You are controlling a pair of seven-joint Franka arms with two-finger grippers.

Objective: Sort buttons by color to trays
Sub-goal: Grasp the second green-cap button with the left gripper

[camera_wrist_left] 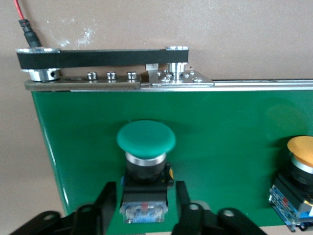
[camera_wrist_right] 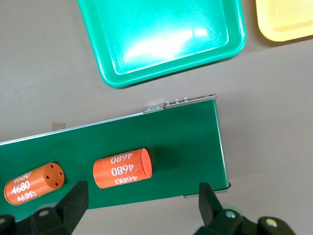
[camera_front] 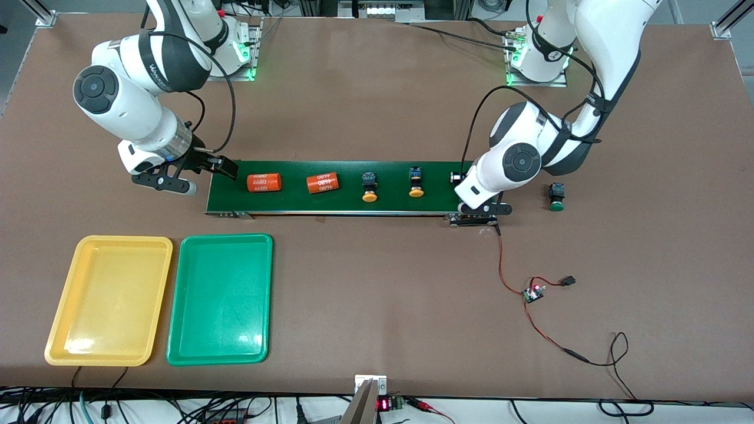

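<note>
Left gripper (camera_wrist_left: 145, 205) parted, straddling green-capped black-and-blue plastic push-button (camera_wrist_left: 145, 171) on dark-green belt (camera_wrist_left: 230, 147); rigid, light, likely top-heavy; grip square body, cap at 12 o'clock.

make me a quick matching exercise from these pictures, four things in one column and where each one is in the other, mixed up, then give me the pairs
Things
1. green button between the left end effector's fingers
2. second green button
3. orange cylinders
4. right end effector

Places
A. bare table, off the belt
B. belt, toward the right arm's end
C. belt, at the left arm's end
D. over the table, just off the belt's end

Pairs: 1-C, 2-A, 3-B, 4-D
</note>
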